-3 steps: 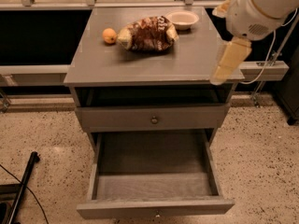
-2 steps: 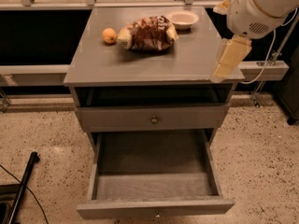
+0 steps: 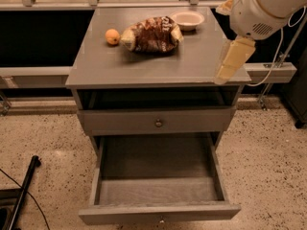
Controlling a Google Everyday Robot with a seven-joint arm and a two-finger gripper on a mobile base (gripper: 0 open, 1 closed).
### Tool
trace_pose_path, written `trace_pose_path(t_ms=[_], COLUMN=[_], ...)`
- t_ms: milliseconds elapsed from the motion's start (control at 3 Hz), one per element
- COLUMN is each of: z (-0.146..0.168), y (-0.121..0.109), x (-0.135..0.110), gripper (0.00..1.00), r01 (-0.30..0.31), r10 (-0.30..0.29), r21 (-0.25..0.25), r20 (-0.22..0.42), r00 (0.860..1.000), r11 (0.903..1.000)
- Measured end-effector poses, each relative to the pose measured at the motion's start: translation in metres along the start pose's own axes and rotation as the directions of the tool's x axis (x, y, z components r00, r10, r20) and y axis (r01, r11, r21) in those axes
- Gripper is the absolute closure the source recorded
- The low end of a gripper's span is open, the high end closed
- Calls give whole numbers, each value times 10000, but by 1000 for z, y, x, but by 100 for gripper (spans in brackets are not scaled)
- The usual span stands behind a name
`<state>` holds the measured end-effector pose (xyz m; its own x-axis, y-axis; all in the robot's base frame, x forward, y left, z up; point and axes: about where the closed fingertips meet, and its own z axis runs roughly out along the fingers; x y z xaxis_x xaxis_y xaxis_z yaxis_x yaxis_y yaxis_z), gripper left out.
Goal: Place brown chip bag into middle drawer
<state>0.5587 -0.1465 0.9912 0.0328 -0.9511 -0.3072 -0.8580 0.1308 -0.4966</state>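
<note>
Orange fruit (image 3: 112,36) just left of brown chip bag (image 3: 151,34) on counter (image 3: 144,66), white bowl (image 3: 187,19) near at right-rear: risk of knocking either on approach, slippery foil. Middle drawer (image 3: 158,190) open below. Claw (image 3: 231,61) over right counter edge, apart from bag; open.

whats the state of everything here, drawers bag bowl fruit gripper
middle drawer: pulled open, bag not in it
upper drawer: partly open
brown chip bag: crumpled, lying on the cabinet top, not held
white bowl: upright, behind the bag's right end
orange fruit: resting left of the bag
gripper: at the top's right front edge, well apart from the bag
</note>
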Motion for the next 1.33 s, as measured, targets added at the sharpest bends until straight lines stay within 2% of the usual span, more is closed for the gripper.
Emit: trace_pose_path(t_ms=[333, 667, 1000, 1333], z=[35, 83, 114, 143], y=[-13, -38, -52, -74], x=[-23, -56, -76, -92], gripper=[0, 0, 0, 0], r01=[844, 1939, 2521, 2656], r10=[-844, -1960, -2554, -2705], r21=[-8, 426, 620, 861], r20=[160, 522, 527, 515], r00=[9963, 9792, 9654, 9614], r11=[9964, 9801, 9657, 9602])
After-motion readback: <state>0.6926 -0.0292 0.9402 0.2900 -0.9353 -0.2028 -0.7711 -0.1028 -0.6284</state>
